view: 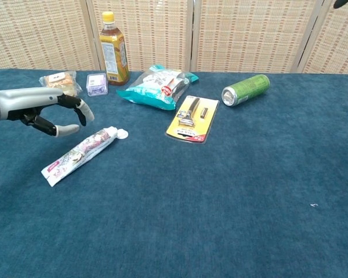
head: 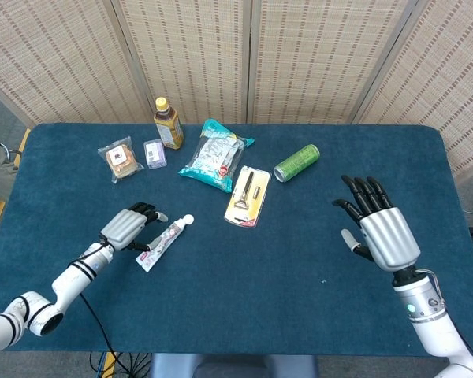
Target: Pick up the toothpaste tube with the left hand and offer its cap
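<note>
The toothpaste tube (head: 164, 241) (view: 79, 155) lies flat on the blue table, its white cap (head: 188, 220) (view: 122, 134) pointing toward the back right. My left hand (head: 128, 228) (view: 43, 109) hovers just left of the tube with fingers apart, holding nothing. A small gap separates its fingertips from the tube. My right hand (head: 379, 231) is raised over the right side of the table, fingers spread and empty; in the chest view only a dark fingertip shows at the top right corner.
A razor pack (head: 248, 195) (view: 192, 117), a teal snack bag (head: 214, 155) (view: 158, 86), a green can (head: 296, 162) (view: 245, 89), a tea bottle (head: 167, 123) (view: 113, 48), a wrapped snack (head: 120, 159) and a small purple box (head: 154, 152) stand across the back half of the table (head: 244, 299).
</note>
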You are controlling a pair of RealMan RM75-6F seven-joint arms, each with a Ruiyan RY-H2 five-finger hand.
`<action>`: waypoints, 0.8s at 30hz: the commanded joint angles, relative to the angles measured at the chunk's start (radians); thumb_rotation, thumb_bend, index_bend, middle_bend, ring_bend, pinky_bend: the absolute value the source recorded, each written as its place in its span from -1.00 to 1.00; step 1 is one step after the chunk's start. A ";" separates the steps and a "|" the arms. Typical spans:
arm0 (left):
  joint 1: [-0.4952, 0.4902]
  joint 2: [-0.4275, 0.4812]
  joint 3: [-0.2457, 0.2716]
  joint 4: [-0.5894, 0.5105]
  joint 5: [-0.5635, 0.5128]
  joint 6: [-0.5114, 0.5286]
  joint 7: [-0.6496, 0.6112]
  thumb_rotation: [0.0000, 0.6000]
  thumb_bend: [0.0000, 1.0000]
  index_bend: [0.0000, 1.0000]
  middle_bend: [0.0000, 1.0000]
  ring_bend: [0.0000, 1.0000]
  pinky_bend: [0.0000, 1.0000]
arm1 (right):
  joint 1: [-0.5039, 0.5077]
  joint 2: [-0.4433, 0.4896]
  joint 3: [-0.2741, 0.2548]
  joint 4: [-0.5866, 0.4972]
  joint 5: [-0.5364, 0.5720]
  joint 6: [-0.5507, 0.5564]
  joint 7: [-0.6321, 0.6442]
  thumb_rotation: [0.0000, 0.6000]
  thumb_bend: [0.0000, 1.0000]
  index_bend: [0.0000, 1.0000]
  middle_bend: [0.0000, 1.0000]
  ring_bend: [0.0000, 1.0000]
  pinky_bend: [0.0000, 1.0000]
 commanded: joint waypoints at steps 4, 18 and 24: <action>0.052 0.120 -0.028 -0.147 -0.064 0.062 0.044 -0.02 -0.24 -0.61 -0.52 -0.83 -0.83 | -0.032 0.027 0.001 0.004 0.005 0.020 0.012 1.00 -0.43 -0.40 -0.97 -1.00 -1.00; 0.318 0.227 -0.036 -0.291 -0.195 0.396 0.199 1.00 -0.24 -0.60 -0.53 -0.81 -0.83 | -0.130 0.082 -0.018 0.056 0.138 0.028 0.007 1.00 -0.42 -0.73 -0.96 -1.00 -1.00; 0.426 0.263 -0.013 -0.323 -0.198 0.511 0.231 1.00 -0.24 -0.52 -0.52 -0.81 -0.83 | -0.184 0.081 -0.036 0.070 0.167 0.053 0.017 1.00 -0.41 -0.73 -0.95 -1.00 -1.00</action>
